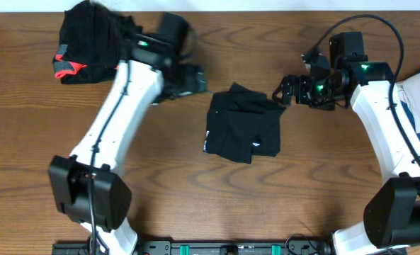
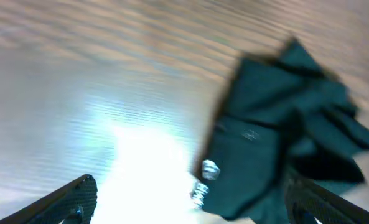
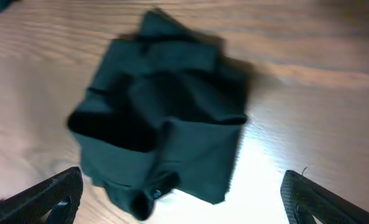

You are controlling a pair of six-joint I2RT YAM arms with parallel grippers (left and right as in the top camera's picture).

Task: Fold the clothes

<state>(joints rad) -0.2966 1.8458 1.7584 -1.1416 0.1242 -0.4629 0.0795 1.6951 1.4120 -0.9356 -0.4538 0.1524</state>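
Left claw [image 2: 189,186] and right claw [image 3: 181,180] stand apart, empty; black garment [image 1: 241,122] lies roughly folded; red-trimmed pile [image 1: 89,42] seems unfolded yet.

Overhead looks straight down on the table [image 1: 195,205]; the 2 wrist views angle down, close, sharing the garment [image 1: 241,124].

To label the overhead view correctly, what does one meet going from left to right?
Black pile with red trim, left arm's fingers, folded black garment, right arm's fingers, white and blue item.
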